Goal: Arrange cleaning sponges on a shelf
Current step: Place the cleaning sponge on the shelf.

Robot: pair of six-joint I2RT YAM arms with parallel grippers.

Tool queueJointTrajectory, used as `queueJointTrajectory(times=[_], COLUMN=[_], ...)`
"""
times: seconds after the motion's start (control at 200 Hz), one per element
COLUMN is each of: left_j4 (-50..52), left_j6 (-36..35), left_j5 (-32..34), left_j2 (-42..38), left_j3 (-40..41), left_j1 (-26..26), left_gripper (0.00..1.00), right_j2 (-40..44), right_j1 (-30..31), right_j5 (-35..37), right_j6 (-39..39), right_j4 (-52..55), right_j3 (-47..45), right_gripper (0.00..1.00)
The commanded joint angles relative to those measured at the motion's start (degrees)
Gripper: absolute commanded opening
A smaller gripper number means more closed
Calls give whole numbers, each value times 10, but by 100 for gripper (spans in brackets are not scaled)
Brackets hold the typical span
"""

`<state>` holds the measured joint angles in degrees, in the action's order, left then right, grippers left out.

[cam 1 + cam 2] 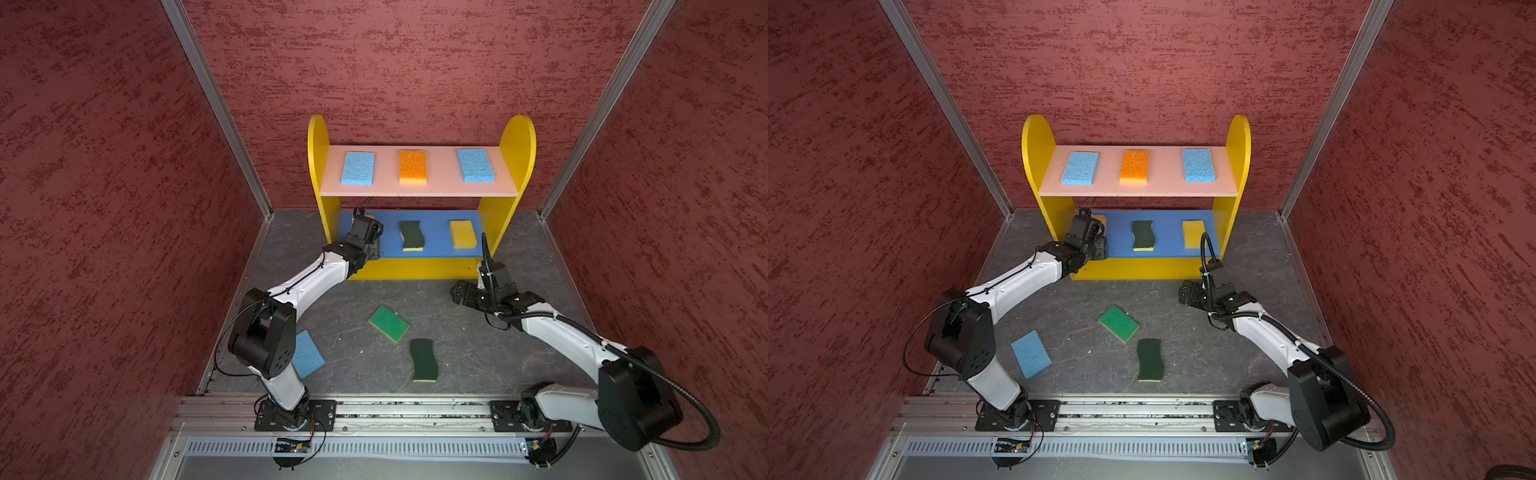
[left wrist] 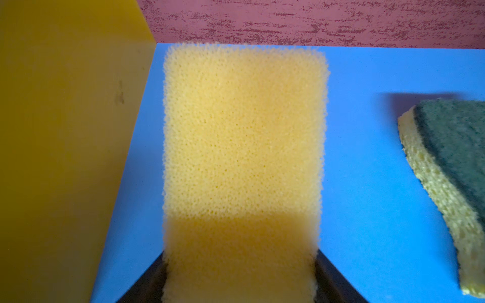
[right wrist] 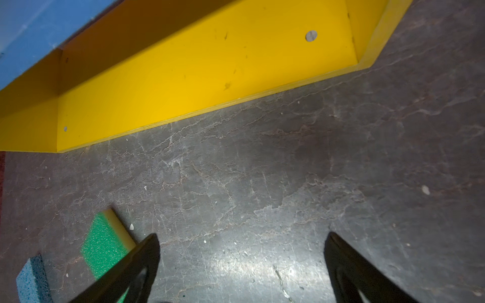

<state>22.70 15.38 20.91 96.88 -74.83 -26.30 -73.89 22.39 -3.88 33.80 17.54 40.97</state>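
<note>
A blue sponge (image 1: 1030,353) at seven o'clock, a wavy sponge (image 1: 424,359) at six and a green sponge (image 1: 388,323) at centre lie on the floor (image 1: 478,357) as the right gripper (image 3: 242,236) hovers wide, empty. At the nine o'clock end of the blue board (image 2: 367,157) in the shelf (image 1: 517,149), the left gripper (image 2: 240,267) flanks a yellow sponge (image 2: 244,136), grip unclear; clinging foam could drag out on retreat.
</note>
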Motion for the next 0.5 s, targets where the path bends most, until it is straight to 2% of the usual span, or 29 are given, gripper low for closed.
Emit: queueJointTrajectory(times=[0.0,0.496], left_j4=[5,16], left_j6=[-2,2], left_j5=[3,15], left_j2=[13,-2], left_j3=[-16,-12], left_j1=[2,2], left_gripper=[73,81], right_j2=[-6,-4], right_j1=[3,3], right_j5=[-4,-7], right_j6=[-7,-8], right_j4=[-15,-11], right_j3=[19,19], right_gripper=[98,98])
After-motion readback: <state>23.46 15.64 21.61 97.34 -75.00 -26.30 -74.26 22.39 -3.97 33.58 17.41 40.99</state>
